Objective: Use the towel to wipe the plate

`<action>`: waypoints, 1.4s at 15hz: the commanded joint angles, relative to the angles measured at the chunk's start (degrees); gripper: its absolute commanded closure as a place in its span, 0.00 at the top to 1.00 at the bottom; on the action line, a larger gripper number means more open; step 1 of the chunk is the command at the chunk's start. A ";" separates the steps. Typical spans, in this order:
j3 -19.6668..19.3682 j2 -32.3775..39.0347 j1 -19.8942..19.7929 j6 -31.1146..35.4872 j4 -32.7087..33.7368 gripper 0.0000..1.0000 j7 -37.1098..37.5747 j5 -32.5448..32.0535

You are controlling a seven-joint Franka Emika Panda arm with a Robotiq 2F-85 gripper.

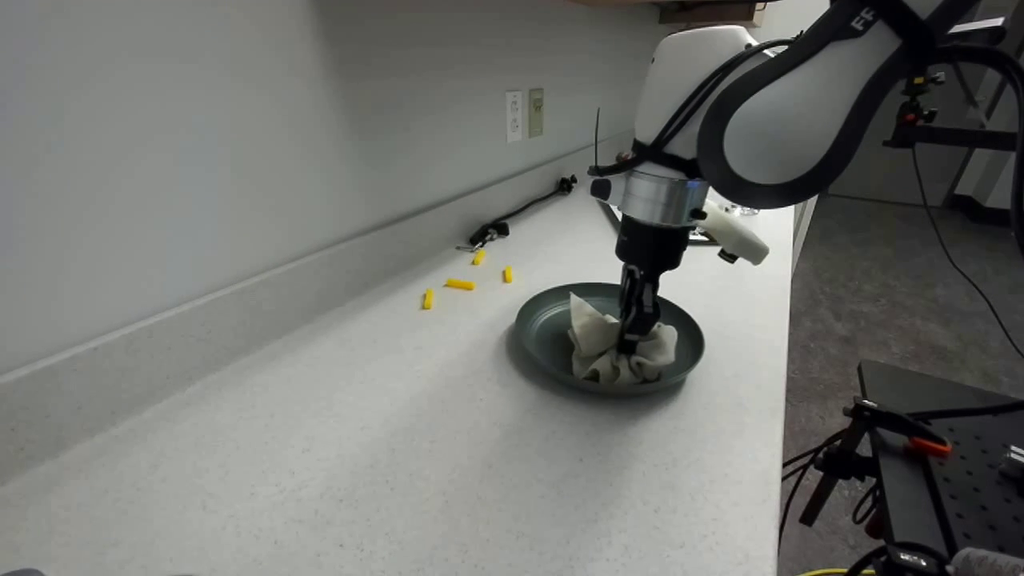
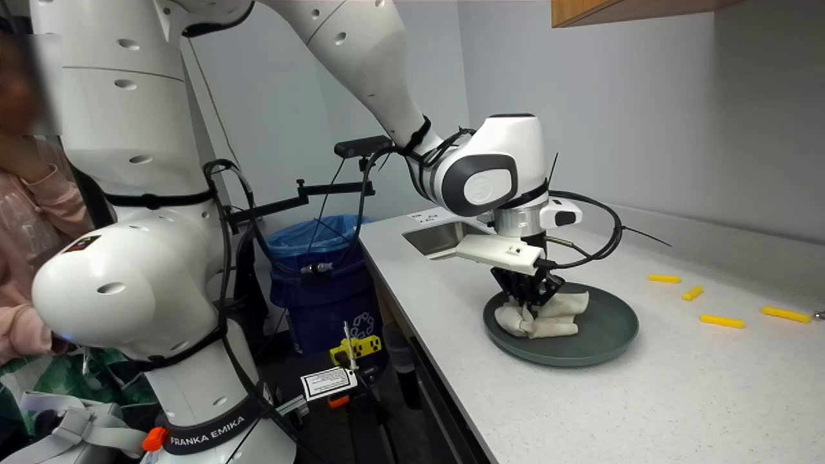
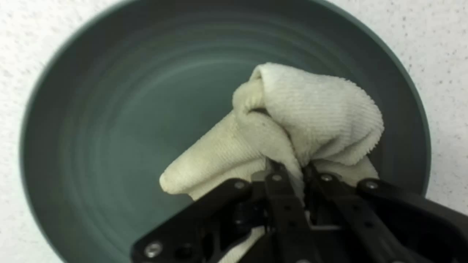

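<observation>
The dark green plate (image 1: 548, 328) lies flat on the white counter and shows in both exterior views (image 2: 609, 328) and in the wrist view (image 3: 146, 120). A crumpled cream towel (image 1: 594, 332) lies in the plate, also seen in an exterior view (image 2: 564, 309). In the wrist view the towel (image 3: 318, 109) covers the plate's centre-right part. My gripper (image 3: 290, 168) points down into the plate with its fingers closed on a fold of the towel. It also shows in both exterior views (image 1: 630, 342) (image 2: 532, 306). The fingertips are partly hidden by the cloth.
Several yellow pieces (image 1: 460, 284) (image 2: 722, 321) lie on the counter (image 1: 360, 464) between the plate and the wall. A black cord with a clip (image 1: 490, 234) lies along the backsplash. A sink (image 2: 445, 238) is set in the counter. The counter's edge drops to the floor beside the plate.
</observation>
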 commanded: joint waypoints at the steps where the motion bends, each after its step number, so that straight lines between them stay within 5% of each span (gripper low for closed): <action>1: -5.60 -3.16 2.45 -6.47 -0.22 0.03 5.78 -7.44; 7: -10.28 -1.78 5.30 -5.65 2.64 0.03 20.85 -23.34; 13: -10.13 2.25 8.69 2.53 6.71 0.03 30.46 -28.45; 17: -8.65 4.60 10.43 8.68 6.93 0.03 29.22 -23.87; 21: -3.11 3.75 8.75 7.93 4.00 0.03 19.85 -12.15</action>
